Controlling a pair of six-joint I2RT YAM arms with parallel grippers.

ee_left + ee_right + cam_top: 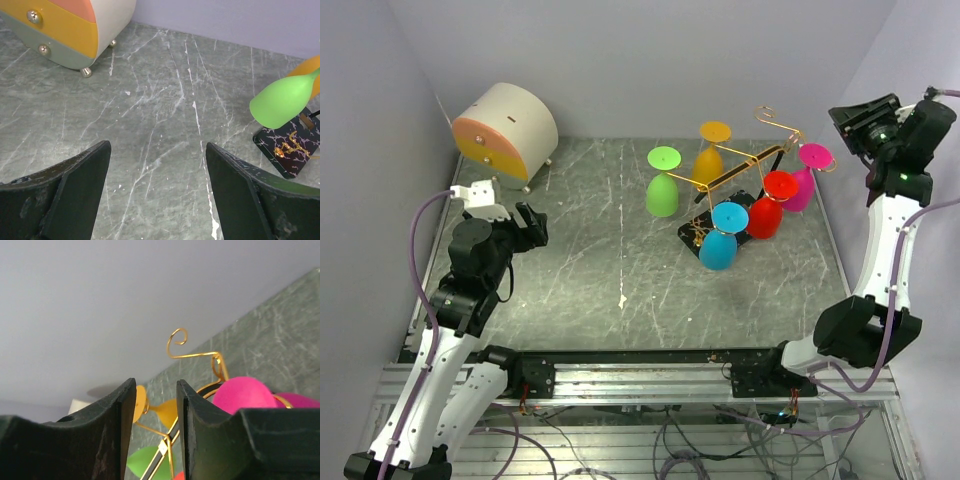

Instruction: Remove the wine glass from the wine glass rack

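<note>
Wine glass rack point(745, 160): stands upright on the grey marbled table point(600, 250). Its black base point(695, 235) with gold scrollwork lies flat, and gold wire arms branch above it.

Five glasses hang on the rack foot-up, bowl-down:
- The pink glass point(800, 185) is at the rack's far-right end.
- The red glass point(765, 215) is just beside the pink one, toward the base.
- The blue glass point(718, 248) is at the rack's near side, over the base.
- The green glass point(662, 195) is on the rack's left.
- The orange glass point(708, 165) is at its far-left side, just behind the green one.

Whether any bowl touches the table cannot be told.

Right gripper point(845, 125): raised above and to the right of the rack, near the pink glass but apart from it. In the right wrist view its fingers point(115, 430) are only narrowly parted, with nothing between them. The curled end of a rack arm point(177, 340) rises beyond the gap. The pink glass point(242, 395) shows behind the right-hand finger.

Left gripper point(535, 225): raised well above the table, well apart from the rack on its left side and pointed toward it. In the left wrist view the fingers point(80, 190) are spread wide and hold nothing; bare table fills the gap. The green glass point(282, 100) and a corner of the base point(290, 145) sit at that view's right edge.

Other item: a rounded white drawer chest point(505, 130) with orange, yellow and grey-green drawer fronts. It stands far to the rack's left, well apart from it.
</note>
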